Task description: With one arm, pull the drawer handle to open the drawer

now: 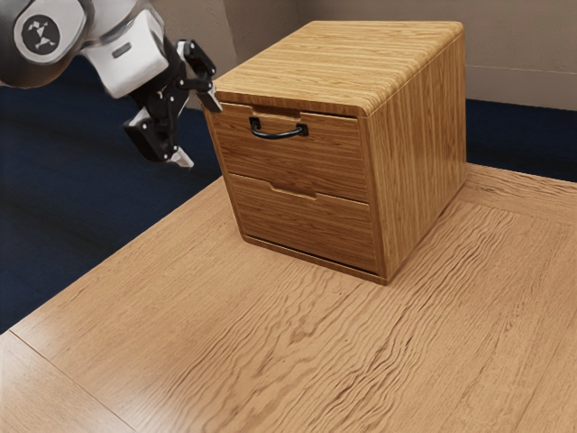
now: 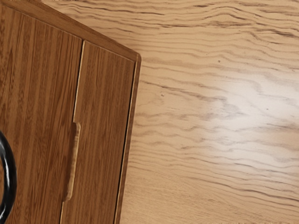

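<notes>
A wooden cabinet [image 1: 361, 135] with two drawers stands on the table. The upper drawer [image 1: 297, 153] carries a black handle [image 1: 278, 132] and sits flush with the cabinet front. My gripper [image 1: 198, 133] hovers beside the cabinet's front corner, on the exterior view's left of the handle and apart from it. Its fingers are spread, so it is open with nothing between them. In the wrist view a curve of the black handle [image 2: 5, 179] shows beside the lower drawer [image 2: 100, 140] with its cut-out notch [image 2: 72, 161].
The cabinet rests on a broad wooden table [image 1: 297, 352] with free room in front of the drawers. Dark blue floor [image 1: 63, 171] lies beyond the table edge under the arm. A pale wall runs behind the cabinet.
</notes>
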Controlling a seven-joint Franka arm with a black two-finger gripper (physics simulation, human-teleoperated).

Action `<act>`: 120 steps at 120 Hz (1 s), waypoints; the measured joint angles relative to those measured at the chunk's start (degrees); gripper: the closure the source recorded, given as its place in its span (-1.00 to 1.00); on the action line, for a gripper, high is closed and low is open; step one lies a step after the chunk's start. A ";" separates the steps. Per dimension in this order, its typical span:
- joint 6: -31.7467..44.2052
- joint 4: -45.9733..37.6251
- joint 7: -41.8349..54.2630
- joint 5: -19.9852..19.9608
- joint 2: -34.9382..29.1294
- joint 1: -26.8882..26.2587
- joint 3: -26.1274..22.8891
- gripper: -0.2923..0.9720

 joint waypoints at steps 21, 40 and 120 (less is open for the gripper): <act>5.33 0.01 5.49 0.71 -0.12 -2.55 0.08 -0.54; 7.52 0.67 9.28 0.86 1.52 -2.33 0.20 -0.54; 12.38 -0.83 17.75 1.00 6.03 -2.42 2.51 -0.54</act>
